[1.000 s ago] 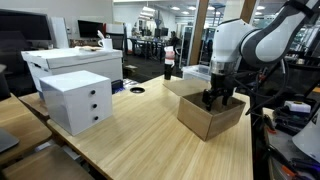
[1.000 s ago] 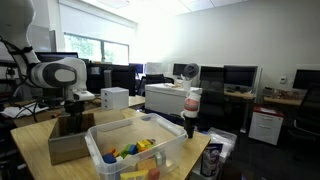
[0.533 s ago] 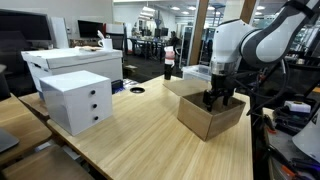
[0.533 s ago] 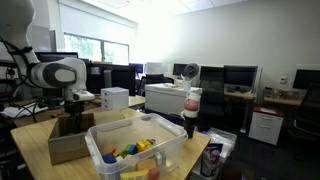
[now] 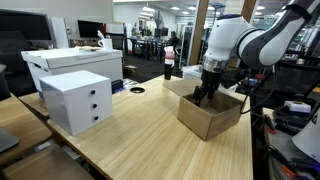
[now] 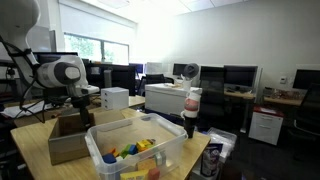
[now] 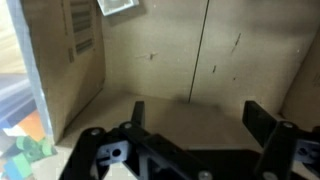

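An open cardboard box stands on the wooden table in both exterior views. My gripper hangs at the box's mouth, near its far edge, fingers pointing down. In the wrist view the gripper is open, and its two black fingers frame the box's brown floor and walls. Nothing lies between the fingers. A small white object lies on the box's floor, and print shows on an inner wall.
A white drawer unit and a larger white box stand on the table. A clear plastic bin with coloured toys sits beside the cardboard box, with a bottle behind it. Desks and monitors fill the room.
The gripper has lifted a little and shifted towards the box's far edge; the arm's wrist has tilted. The jaws stay open.
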You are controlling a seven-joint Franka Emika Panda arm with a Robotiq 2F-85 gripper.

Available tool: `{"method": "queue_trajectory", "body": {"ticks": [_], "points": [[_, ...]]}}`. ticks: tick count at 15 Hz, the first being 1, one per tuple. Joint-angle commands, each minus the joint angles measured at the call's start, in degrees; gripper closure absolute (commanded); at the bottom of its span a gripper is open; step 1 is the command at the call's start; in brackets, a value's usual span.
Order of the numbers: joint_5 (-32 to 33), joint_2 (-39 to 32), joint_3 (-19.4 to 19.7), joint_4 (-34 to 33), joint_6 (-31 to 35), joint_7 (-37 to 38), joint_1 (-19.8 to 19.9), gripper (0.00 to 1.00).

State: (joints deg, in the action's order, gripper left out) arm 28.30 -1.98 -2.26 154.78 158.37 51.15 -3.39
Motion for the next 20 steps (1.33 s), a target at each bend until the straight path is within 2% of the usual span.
{"method": "queue_trajectory", "body": {"ticks": [1,8,15,20], "points": [[6.8,-3.9,0.3,-4.4,2.1,1.9,-0.4,0.0],[11.2,-11.2,-0.4,-12.6,6.3,0.2,-1.8,0.0],[9.8,-18.4,-2.7,-20.5,9.2,-3.0,-3.3,0.0],[7.2,-22.2,-6.1,-26.2,6.2,-6.4,-2.2,0.0]]}}
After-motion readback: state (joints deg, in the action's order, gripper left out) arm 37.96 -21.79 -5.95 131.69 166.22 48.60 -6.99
